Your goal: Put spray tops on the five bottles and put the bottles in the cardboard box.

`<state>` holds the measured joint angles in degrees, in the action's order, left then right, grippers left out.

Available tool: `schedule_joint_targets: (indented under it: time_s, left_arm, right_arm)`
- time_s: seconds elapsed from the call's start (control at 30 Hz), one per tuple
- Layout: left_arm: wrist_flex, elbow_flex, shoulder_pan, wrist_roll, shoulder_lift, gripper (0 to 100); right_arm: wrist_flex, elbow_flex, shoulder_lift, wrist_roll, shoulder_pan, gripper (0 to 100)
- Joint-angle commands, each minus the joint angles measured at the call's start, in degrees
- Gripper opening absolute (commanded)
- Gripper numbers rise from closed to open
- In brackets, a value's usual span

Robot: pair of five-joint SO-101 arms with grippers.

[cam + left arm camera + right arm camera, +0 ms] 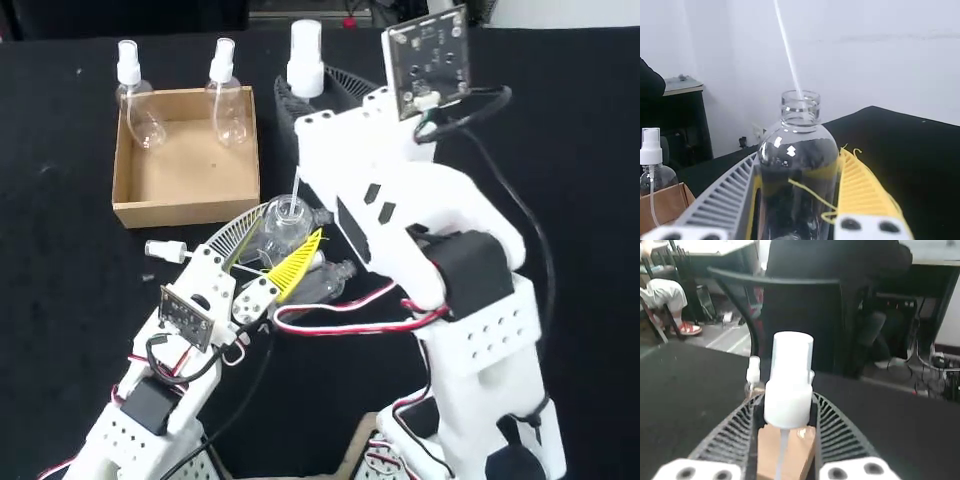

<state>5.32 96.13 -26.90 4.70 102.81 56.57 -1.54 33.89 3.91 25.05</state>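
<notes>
My left gripper (277,238) is shut on a clear open-necked bottle (286,226), held upright just in front of the cardboard box (185,195); the same bottle (797,185) stands between the grey and yellow fingers. My right gripper (315,85) is shut on a white spray top (305,60) directly above that bottle. Its thin dip tube (790,55) reaches down into the bottle neck (800,102). The spray top (788,387) sits clamped between the dark fingers. Two capped bottles (140,100) (227,100) lean in the box's far side. Another open bottle (335,280) lies on the table under the arms.
A loose spray top (167,250) lies on the black table just in front of the box. The box floor (190,170) in front of the two bottles is bare. White arm bodies (450,300) and red-white cables (340,315) crowd the near middle.
</notes>
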Motion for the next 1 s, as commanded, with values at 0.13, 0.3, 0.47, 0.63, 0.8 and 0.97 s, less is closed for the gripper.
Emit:
schedule_joint_targets:
  time_s: [0.13,0.3,0.47,0.63,0.8,0.97]
  left_arm:
    - [1.8,1.3,0.0,0.1,0.5,11]
    - [5.5,1.3,-0.2,0.0,0.5,11]
    - [5.5,1.3,-0.1,-0.3,0.5,11]
    - [5.5,1.3,-0.1,-0.3,0.2,11]
    - [5.8,1.3,-0.1,-0.3,0.1,11]
    - [7.2,1.3,-0.1,-0.3,0.5,11]
  right_arm:
    - [-2.1,-7.2,8.7,-0.2,0.8,1.2]
    - [-2.5,-17.1,15.7,-0.2,0.8,1.2]
    - [-7.1,-26.9,23.7,-0.4,2.1,1.1]
    - [-11.3,-38.6,32.1,-9.0,9.5,1.1]
    - [-15.3,-45.1,35.7,-10.1,10.5,1.1]
    - [-12.9,-45.3,35.7,-10.5,10.5,1.3]
